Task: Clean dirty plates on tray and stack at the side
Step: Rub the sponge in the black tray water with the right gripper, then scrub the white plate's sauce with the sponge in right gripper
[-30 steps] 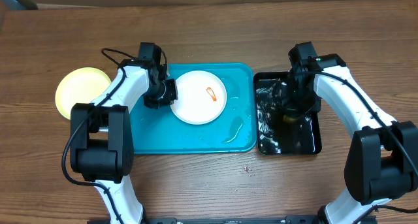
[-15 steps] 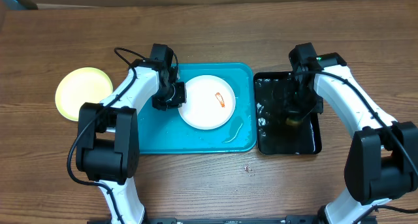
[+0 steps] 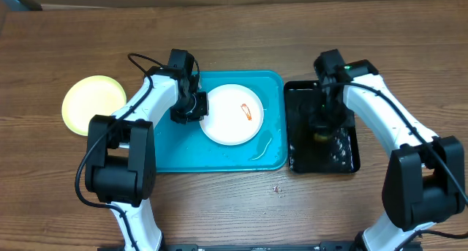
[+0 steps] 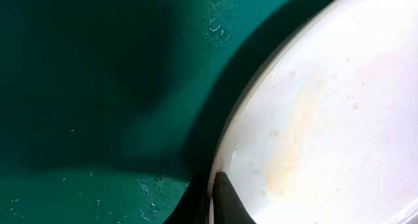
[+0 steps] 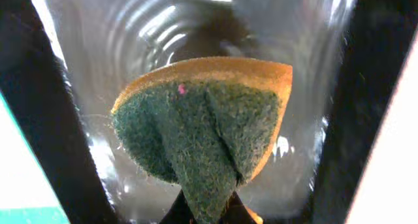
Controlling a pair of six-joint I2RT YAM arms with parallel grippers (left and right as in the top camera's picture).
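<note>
Yellow sponge point(image 5: 202, 132) with green scouring face over a wet glossy black tray point(image 3: 345, 157) on a wooden table point(image 3: 234, 207)

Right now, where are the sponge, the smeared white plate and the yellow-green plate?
sponge point(image 5: 202, 129): right wrist view, green scouring face.
white plate point(image 3: 230, 119): overhead view, its bare centre.
yellow-green plate point(image 3: 91, 105): overhead view, its centre.

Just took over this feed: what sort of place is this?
Likely a lab bench staged for dishwashing, not a real kitchen: wooden table, a smeared white plate on a blue tray, and a sponge over a water-filled black tray.
</note>
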